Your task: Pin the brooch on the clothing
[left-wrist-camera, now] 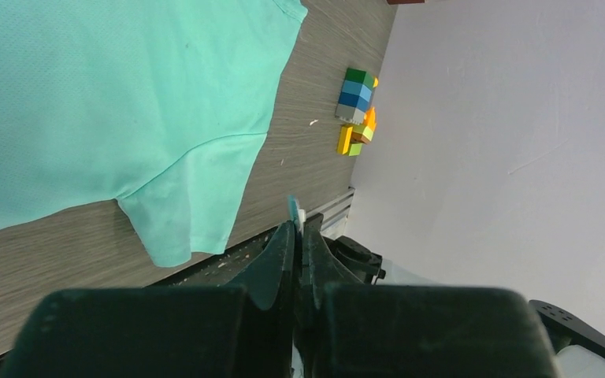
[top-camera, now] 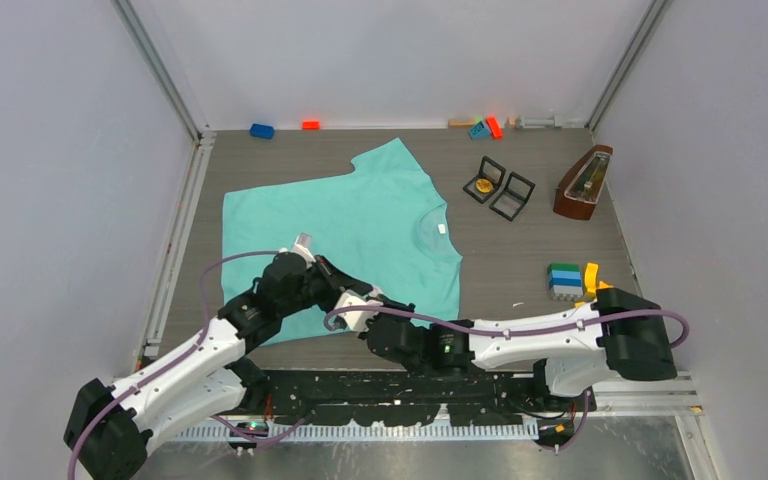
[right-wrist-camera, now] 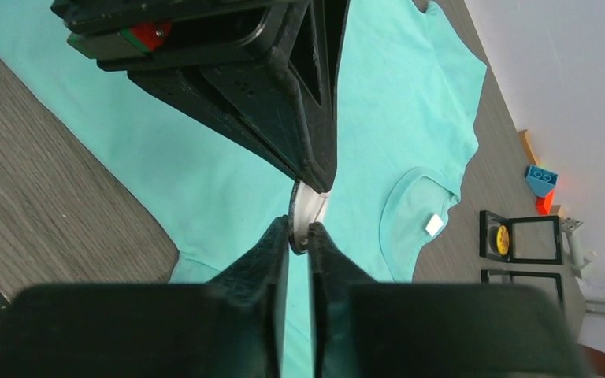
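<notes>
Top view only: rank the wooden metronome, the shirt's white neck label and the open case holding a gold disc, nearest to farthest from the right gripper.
From the right gripper:
1. white neck label, inside the T-shirt collar, ahead and to the right.
2. open case holding the gold disc, on the table just beyond the collar.
3. wooden metronome, far right, near the wall.

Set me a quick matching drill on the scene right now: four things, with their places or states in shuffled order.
1 T-shirt
2 white disc
3 metronome
4 block stack

A front right corner
B spread flat in the middle
C right side, beside the open cases
D pinched between left tool and right tool

Pairs: 1-B, 2-D, 3-C, 4-A
</notes>
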